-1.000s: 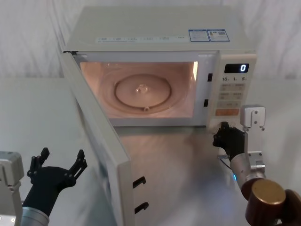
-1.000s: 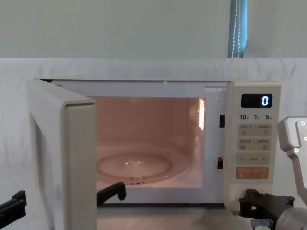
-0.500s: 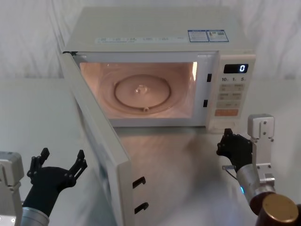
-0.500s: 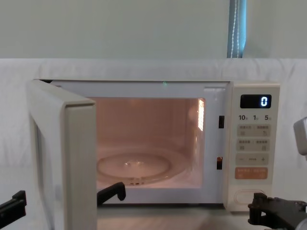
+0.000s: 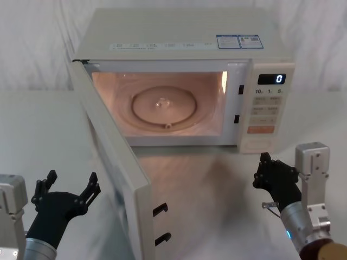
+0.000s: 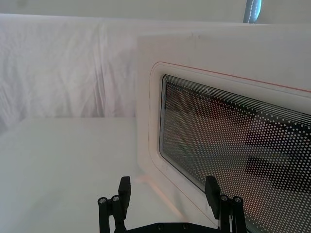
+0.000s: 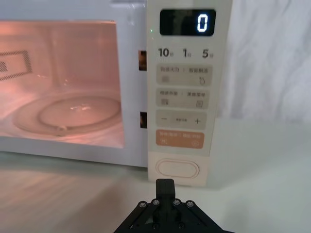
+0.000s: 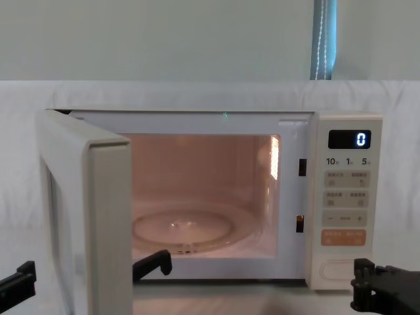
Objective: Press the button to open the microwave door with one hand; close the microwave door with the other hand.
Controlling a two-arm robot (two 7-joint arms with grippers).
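Nearest to me on the left, my left gripper (image 5: 66, 189) hovers low over the surface (image 5: 38, 135) with its fingers spread wide, empty, just left of the swung-out microwave door (image 5: 116, 173); from its wrist camera I look past the two fingertips straight onto the outer face of that door and its dark dotted window (image 6: 233, 141). On the right, my right gripper (image 5: 274, 176) has pulled back toward me over the last second: it was up against the bottom of the key panel, and now it sits clear of the microwave (image 5: 184, 76) with a gap of bare surface between them. Its fingers look drawn together to a single narrow tip in the wrist view, holding nothing. Beyond it the button (image 7: 177, 169) is fully exposed and untouched, below the orange key (image 7: 179, 140), with the display (image 7: 187, 22) reading 0 above. The door stands wide open, hinged at the far left, its free edge reaching toward me, and the lit cavity with the glass turntable (image 5: 164, 105) is open to view. I judge the pressing half done, with the right arm retreating out of the way. What remains is mine on the left: bring the open gripper against the door's outer face and push it round to the right until it latches, taking care not to clip its near edge.
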